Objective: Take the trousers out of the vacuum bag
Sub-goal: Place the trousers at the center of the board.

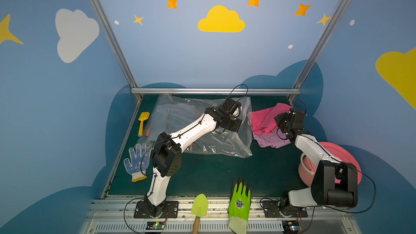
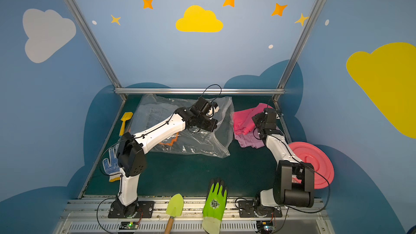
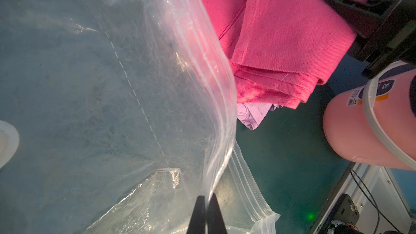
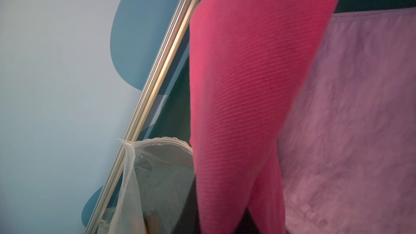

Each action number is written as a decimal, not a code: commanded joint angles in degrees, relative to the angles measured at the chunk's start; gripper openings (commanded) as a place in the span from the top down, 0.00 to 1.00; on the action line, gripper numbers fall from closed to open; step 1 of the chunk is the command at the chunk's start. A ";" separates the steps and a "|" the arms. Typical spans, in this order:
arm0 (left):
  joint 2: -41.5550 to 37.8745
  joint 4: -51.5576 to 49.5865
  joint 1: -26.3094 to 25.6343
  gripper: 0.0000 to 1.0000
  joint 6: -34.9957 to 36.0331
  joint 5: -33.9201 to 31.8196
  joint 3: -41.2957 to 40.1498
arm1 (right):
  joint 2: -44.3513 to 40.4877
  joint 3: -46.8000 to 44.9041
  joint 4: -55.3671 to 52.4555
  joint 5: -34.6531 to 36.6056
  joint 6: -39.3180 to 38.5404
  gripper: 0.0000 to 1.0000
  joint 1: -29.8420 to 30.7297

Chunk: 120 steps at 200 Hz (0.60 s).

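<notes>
Reading the table (image 1: 213, 176) as a clock in both top views, with the far rail at twelve and the arm bases at six, we place the vacuum bag (image 1: 225, 140) toward twelve. Its zip strip (image 3: 216, 82) forms the three o'clock edge and runs roughly twelve to six.

Our left gripper (image 3: 206, 210) is closed, pinching the upper lip of that mouth and holding it raised off the lower lip. Our right gripper (image 1: 279, 122) sits at about two o'clock, just beside the mouth. As far as its wrist view shows, it is closed on a fold of the hot pink trousers (image 1: 262, 118), though the cloth hides the fingertips. That garment is already out of the bag, lying on top of the lilac trousers (image 1: 273, 141).

Two garments remain inside. We see the light blue denim trousers (image 1: 171, 118) through the plastic at the bag's nine o'clock end, and the orange trousers (image 2: 170, 141) peek out beneath them.

From the right gripper, then, the remaining cloth lies toward nine o'clock, across the zip strip and deep in the bag. We judge the right arm the farther one but the only one free to reach in. It would first have to let go of the pink cloth and then enter along the three-to-nine line under the lifted lip.
</notes>
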 commanded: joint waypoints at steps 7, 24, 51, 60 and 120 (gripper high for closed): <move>0.27 -0.36 0.39 0.95 0.06 0.39 -0.02 | -1.99 -2.04 0.75 -1.08 -0.61 1.00 -0.41; 0.42 -0.42 0.33 0.95 0.00 0.29 0.20 | -2.06 -3.15 0.69 -1.43 -0.36 1.00 -0.93; 0.71 -0.45 0.33 0.95 -0.03 0.25 0.34 | -1.89 -4.73 0.75 -2.24 -0.09 1.00 -1.79; 0.79 -0.54 0.37 0.95 -0.03 0.23 0.40 | -1.87 -5.25 0.80 -2.51 -0.09 1.00 -2.13; 1.38 -1.24 0.37 0.95 -0.03 0.32 1.37 | -1.45 -8.89 1.22 -5.61 -0.04 1.00 -4.41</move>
